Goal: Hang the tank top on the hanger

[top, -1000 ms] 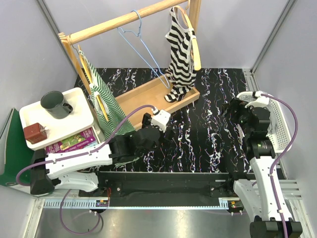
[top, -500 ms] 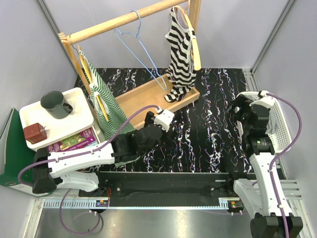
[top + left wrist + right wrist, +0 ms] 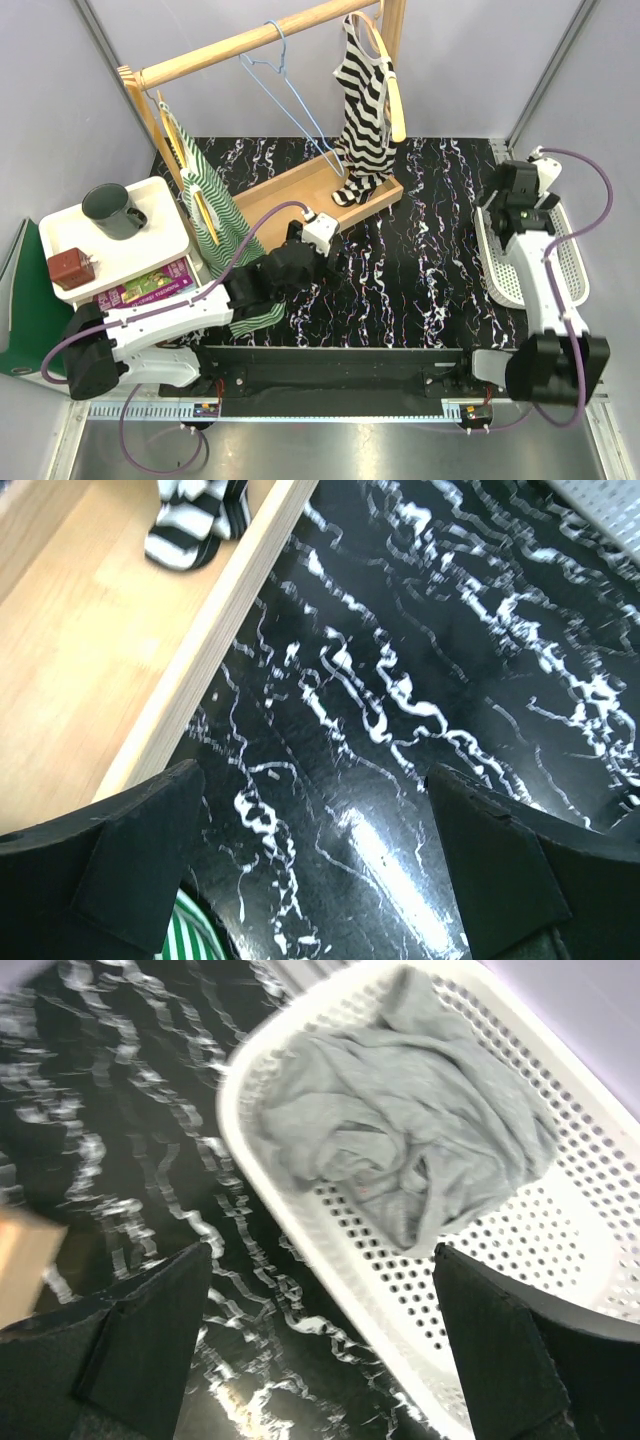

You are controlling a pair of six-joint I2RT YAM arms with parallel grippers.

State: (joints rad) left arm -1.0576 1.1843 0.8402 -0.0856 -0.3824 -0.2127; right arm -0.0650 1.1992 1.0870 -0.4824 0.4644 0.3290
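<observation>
Checking the right wrist view first: the tank top [image 3: 400,1150] lies bunched in the white basket [image 3: 580,1210], filling the end of the basket away from the camera. The heap has no clean long axis; its folds spread roughly along the basket's length.

- The right claw [image 3: 320,1252] has its fingers spread wide and holds nothing. It hangs above the basket's near rim, with the heap straight ahead of the gap.
- The left claw [image 3: 315,775] is also spread and empty, over bare bench [image 3: 400,680] well apart from the basket.
- The hanger [image 3: 282,72] hangs on the rail, far across the bench from the basket.

Judgement: the right arm is much the nearer, so the pick falls to it, reaching forward and down into the heap.
</observation>
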